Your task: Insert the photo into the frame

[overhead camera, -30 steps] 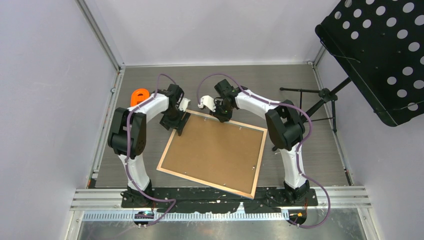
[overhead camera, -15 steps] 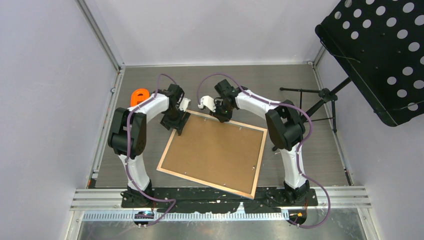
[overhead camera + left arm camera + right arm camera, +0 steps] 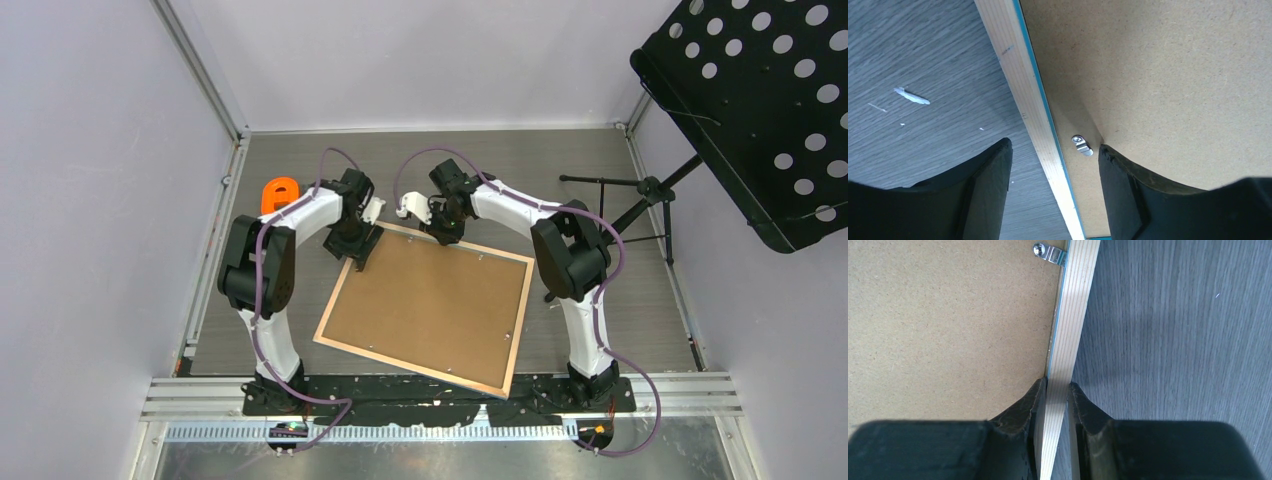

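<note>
The frame [image 3: 521,322] lies face down on the table, its light wood back up, with the brown backing board [image 3: 430,305] inside it. The photo is hidden. My left gripper [image 3: 356,252] is open and straddles the frame's left rail [image 3: 1023,102] near the far left corner, one finger on the table, the other over the board beside a small metal clip [image 3: 1082,145]. My right gripper [image 3: 441,236] is shut on the frame's far rail [image 3: 1068,340], one finger on each side of it. Another clip [image 3: 1048,253] shows further along that rail.
An orange object [image 3: 279,192] lies at the far left behind my left arm. A black perforated music stand [image 3: 760,110] on a tripod [image 3: 640,205] stands at the right. Grey walls close in the table on three sides.
My left arm has shifted slightly at the frame's far left corner. The right arm and the frame have not visibly moved.
</note>
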Tool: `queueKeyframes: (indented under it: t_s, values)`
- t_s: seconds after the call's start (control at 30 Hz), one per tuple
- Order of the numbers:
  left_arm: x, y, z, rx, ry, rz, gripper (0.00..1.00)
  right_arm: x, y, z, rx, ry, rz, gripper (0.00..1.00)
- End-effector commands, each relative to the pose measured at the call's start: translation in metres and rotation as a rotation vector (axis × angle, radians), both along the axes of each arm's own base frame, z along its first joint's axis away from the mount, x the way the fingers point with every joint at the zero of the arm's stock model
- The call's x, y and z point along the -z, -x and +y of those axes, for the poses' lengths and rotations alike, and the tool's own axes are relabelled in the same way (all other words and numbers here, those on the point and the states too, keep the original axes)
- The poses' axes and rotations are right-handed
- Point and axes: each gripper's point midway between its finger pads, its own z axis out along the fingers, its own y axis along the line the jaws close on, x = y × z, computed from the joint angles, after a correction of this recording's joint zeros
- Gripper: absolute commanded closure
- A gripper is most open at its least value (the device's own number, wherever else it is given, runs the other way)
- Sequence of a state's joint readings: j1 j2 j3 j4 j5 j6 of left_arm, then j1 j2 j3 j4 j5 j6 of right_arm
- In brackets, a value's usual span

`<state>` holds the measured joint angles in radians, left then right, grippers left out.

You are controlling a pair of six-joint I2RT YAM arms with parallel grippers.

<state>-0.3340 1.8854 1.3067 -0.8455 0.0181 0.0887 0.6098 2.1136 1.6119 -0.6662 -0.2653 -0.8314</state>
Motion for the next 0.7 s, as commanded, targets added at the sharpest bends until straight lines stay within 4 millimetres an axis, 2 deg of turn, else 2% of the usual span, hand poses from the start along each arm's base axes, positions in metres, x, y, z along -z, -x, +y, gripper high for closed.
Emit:
queueKeyframes:
  t_s: [0.0,0.13,0.53,0.67]
  values:
    - [-0.0149,-0.0172,0.0012,0.015,-0.02,-0.086,0.39,-0.0117,0.019,0.0044,-0.043,-0.017,0.03,0.94]
    - [-0.0144,-0.0172,0.0017,0.018,-0.025,-0.087,0.47,-0.0118,0.0188,0.0043,-0.043,-0.016,0.029,0.94]
    - [-0.0147,-0.0167,0.002,0.026,-0.025,-0.089,0.55,-0.0099,0.0191,0.0034,-0.04,-0.011,0.032,0.94]
    - [-0.0153,-0.015,0.0028,0.031,-0.027,-0.087,0.61,-0.0089,0.0191,0.0033,-0.039,-0.008,0.032,0.94]
